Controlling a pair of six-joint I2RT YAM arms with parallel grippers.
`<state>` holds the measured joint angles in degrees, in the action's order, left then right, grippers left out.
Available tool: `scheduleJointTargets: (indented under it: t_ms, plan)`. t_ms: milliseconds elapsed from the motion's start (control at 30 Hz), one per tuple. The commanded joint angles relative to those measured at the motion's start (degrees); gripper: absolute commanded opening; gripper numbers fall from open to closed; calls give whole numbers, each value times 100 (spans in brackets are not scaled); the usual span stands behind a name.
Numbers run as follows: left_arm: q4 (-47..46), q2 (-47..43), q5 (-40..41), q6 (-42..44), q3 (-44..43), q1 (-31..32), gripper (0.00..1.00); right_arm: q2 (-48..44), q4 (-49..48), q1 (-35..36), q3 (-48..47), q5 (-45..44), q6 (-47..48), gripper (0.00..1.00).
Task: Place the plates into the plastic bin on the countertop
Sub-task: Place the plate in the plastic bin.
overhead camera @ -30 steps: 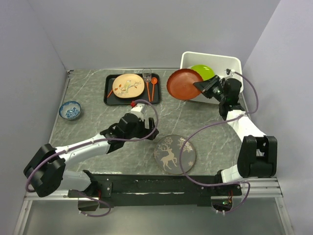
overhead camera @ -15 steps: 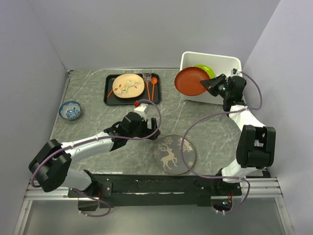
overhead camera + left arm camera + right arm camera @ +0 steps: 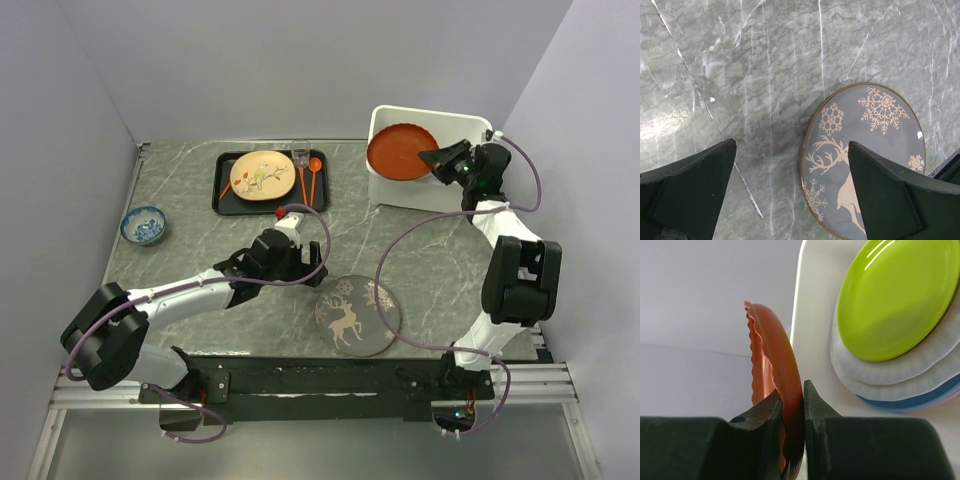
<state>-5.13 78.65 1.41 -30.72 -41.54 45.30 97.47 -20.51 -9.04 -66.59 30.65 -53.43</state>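
From above, black tray (image 3: pixel 222 196) at 11 o'clock of the counter (image 3: pixel 190 255), carrying a cream floral plate (image 3: pixel 262 173) with an orange spoon (image 3: pixel 314 170) at that plate's 3 o'clock. Small blue bowl (image 3: pixel 143 224) at 9 o'clock, close to the left wall. Grey deer plate (image 3: pixel 358 315) lying flat at 6 o'clock, near the arm bases. White bin (image 3: pixel 410 192) at 1 o'clock, in the back right corner. Inside the bin, a stack topped by a lime plate (image 3: pixel 890 300), with white plates (image 3: pixel 865 376) and blue and pink edges beneath it, all covered by the red plate (image 3: pixel 400 150) in the overhead view. Right end effector (image 3: pixel 434 158) clenched on the red plate's rim at its 3 o'clock, one finger on each face. Plate held over the bin's left half, above the stack and not touching it. Round, so no long axis; broad face turned up toward the overhead camera, scalloped edge seen side-on from the wrist. Left end effector (image 3: pixel 791 143) released, jaws spread wide over bare counter near the centre, at the deer plate's 10 o'clock and clear of its rim.
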Motion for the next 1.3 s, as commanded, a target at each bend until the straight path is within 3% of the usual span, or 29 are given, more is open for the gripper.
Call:
scheduleJointTargets:
  t_ms: [0,600,1267]
  plan:
    - [-147,36,26,5,-144,-21,99,184,-173,-89,-495,20,-10,0]
    - [-243,229,9,-39,-153,-39,99,1125,451,-256,-1567,-262,192,0]
    - [-208,353,-9,-118,-188,-47,99,1696,812,-327,-2007,-332,404,0]
